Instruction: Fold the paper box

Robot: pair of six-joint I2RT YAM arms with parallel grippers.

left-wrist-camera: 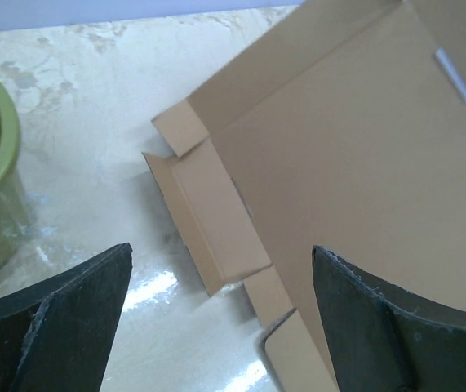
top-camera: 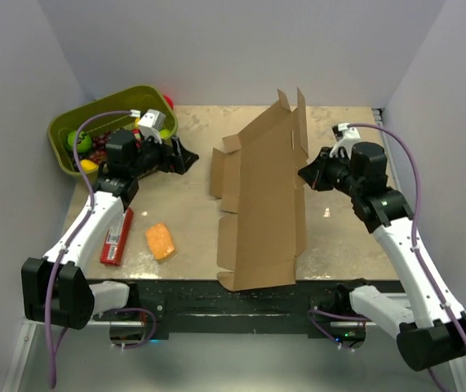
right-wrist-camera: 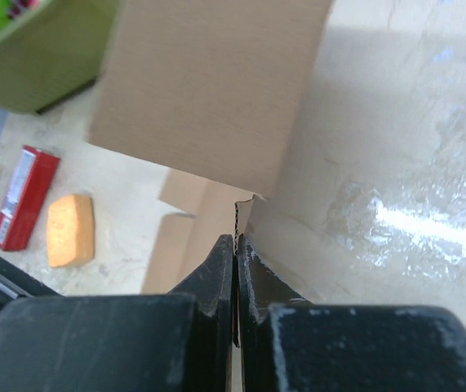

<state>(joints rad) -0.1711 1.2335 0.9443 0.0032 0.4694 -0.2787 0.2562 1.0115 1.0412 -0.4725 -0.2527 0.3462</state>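
Observation:
The paper box (top-camera: 261,200) is a brown cardboard die-cut sheet in the middle of the table, tilted up on its right side, with side flaps spread to the left. My right gripper (top-camera: 304,174) is shut on the raised right edge of the box; in the right wrist view the corrugated edge (right-wrist-camera: 237,220) sits pinched between my fingers (right-wrist-camera: 216,273). My left gripper (top-camera: 185,157) is open and empty, left of the box and apart from it. In the left wrist view the box flaps (left-wrist-camera: 216,216) lie ahead between my wide-spread fingers (left-wrist-camera: 77,318).
An olive-green bin (top-camera: 69,131) with fruit and small items stands at the back left. An orange block (top-camera: 160,241) and a red packet (top-camera: 117,237) lie at the front left; both show in the right wrist view, packet left, block right. Grey walls surround the table.

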